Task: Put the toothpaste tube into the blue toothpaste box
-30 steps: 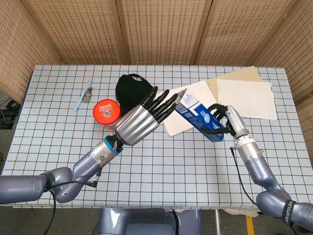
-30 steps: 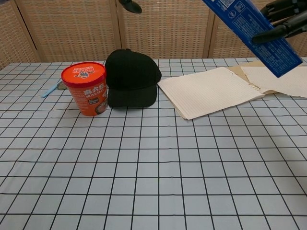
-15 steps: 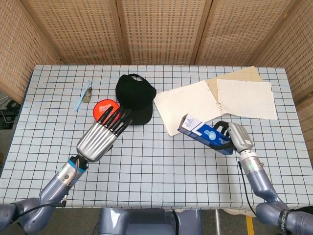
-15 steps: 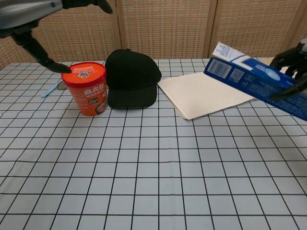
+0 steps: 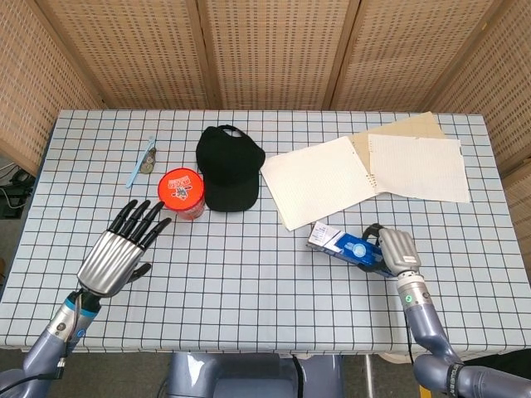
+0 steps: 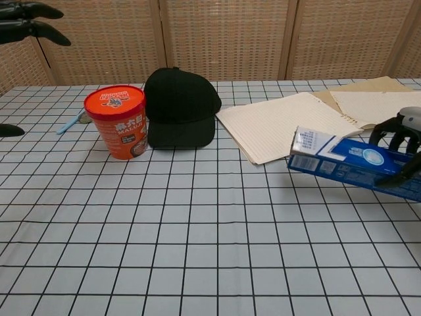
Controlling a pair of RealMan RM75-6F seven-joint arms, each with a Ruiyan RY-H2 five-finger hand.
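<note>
The blue toothpaste box [image 5: 343, 245] lies nearly level, low over the checked table [image 5: 265, 282] at the front right. Its white end flap [image 6: 309, 141] points left. My right hand [image 5: 397, 251] grips the box at its right end, fingers wrapped around it [image 6: 398, 138]. Whether the box touches the table I cannot tell. No toothpaste tube shows outside the box. My left hand [image 5: 119, 251] hovers at the front left with fingers spread and nothing in it; only its fingertips [image 6: 26, 20] reach the chest view.
A red instant-noodle cup [image 5: 181, 192] stands beside a black cap [image 5: 228, 168]. An open notebook [image 5: 319, 178] and loose papers [image 5: 415, 162] lie at the back right. A blue toothbrush [image 5: 139, 163] lies at the back left.
My right hand has brought the box down from mid-air to just over the table. My left hand has drawn back from the box to the front left and sunk lower.
</note>
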